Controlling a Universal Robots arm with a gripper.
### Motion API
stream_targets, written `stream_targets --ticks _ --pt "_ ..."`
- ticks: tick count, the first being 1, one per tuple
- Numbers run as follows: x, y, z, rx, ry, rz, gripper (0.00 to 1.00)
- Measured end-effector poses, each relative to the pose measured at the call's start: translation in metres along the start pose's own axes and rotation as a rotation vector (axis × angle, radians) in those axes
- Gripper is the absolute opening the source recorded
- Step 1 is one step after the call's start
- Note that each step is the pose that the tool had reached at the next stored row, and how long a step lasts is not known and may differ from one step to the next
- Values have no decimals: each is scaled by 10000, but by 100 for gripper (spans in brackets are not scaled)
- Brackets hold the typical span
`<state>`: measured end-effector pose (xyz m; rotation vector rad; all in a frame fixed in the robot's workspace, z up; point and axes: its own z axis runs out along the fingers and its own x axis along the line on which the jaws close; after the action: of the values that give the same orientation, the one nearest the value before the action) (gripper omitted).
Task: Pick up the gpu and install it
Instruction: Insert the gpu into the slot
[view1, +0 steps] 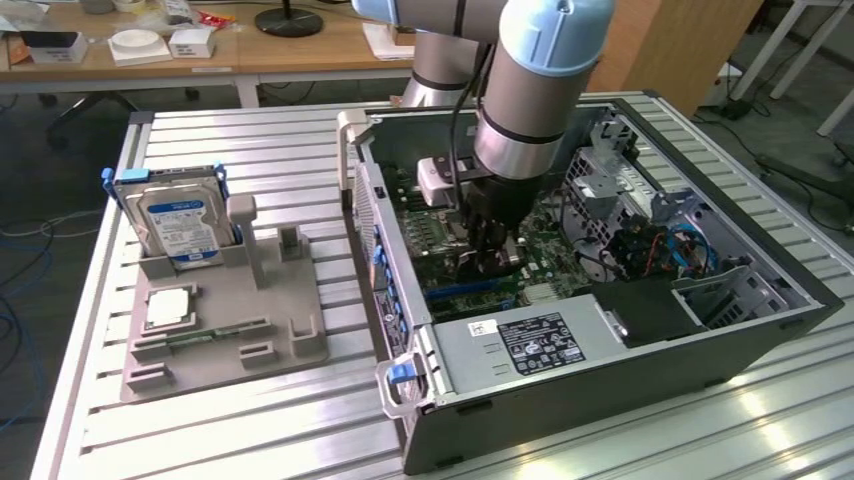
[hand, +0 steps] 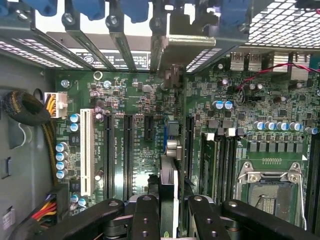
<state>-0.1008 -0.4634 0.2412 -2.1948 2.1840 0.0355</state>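
Nearest, my gripper (hand: 167, 212) is closed partway on the gpu (hand: 168, 180), a thin card held edge-on between its fingers (hand: 145, 215) inside the open computer case (view1: 747, 330). Below it lies the motherboard (hand: 135, 100); the card appears to hang above a slot (hand: 189, 145), though I cannot tell whether it touches. Done well, this step keeps the card upright, parallel to the slot, pressed evenly. Farther off, on the grey fixture (view1: 220, 340) at the exterior view's left, stands one hard drive (view1: 180, 225). Count: one gpu, one drive, one case.
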Motion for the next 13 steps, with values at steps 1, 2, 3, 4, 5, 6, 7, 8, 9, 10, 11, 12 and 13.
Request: stream_targets --ticks 1,2,3,4,5,6,7,8,9,10,11,12,13 --pt "6 0 0 0 0 0 27" --pt "7 1 0 1 -1 1 27" --pt "7 3 1 1 -2 1 27" --pt "7 5 1 2 -2 0 27" --pt "7 11 2 1 -2 0 27" --pt "7 18 2 1 -1 1 27" --pt "7 23 2 0 -1 1 27" --pt "7 28 2 1 -1 0 27" --pt "7 29 2 1 -1 0 27" --pt "7 29 2 0 0 -1 27" --pt "7 30 3 1 -2 -1 27" --pt "8 31 4 0 0 -1 27" --pt "7 33 4 1 -1 0 27"
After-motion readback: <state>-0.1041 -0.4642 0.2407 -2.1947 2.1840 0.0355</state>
